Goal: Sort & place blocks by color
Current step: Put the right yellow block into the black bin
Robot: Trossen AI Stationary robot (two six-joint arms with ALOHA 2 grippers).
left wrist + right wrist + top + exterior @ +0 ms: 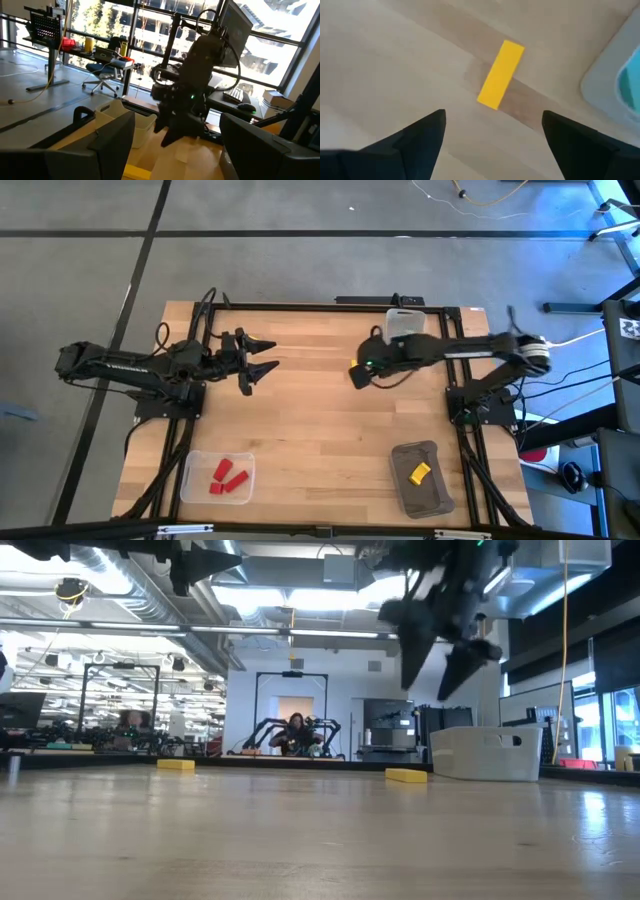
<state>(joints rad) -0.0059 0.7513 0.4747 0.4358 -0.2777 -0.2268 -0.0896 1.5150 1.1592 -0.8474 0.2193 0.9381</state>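
1. The right gripper [357, 373] hangs above the wooden surface [320, 430] with its fingers spread wide and nothing between them; the right wrist view shows both dark fingertips [427, 132] clear of the wood.
2. A yellow bar block [501, 74] lies flat on the surface just ahead of that gripper, beyond the gap between its fingertips, untouched and set at a slant to them.
3. Beside the yellow bar, off to one side of the right gripper, the rounded corner of a clear bin [610, 82] shows, with something pale teal [631, 82] inside it (too little shows to tell what shape it is).
4. From above, that clear bin [405, 323] sits at the far edge of the surface, close behind the right gripper.
5. The left gripper [262, 355] waits over the left part of the surface, well apart from the right one, fingers partly apart and empty, pointing toward the right arm.
6. Nearer the front edge, well away from both grippers, a clear tray [195, 470] holds three red blocks [226, 476], and a grey bin [400, 465] holds one yellow block [419, 472].
7. The low view shows two yellow blocks resting on the surface far back, one [176, 764] to the left and one [406, 775] below the raised right gripper [438, 655]
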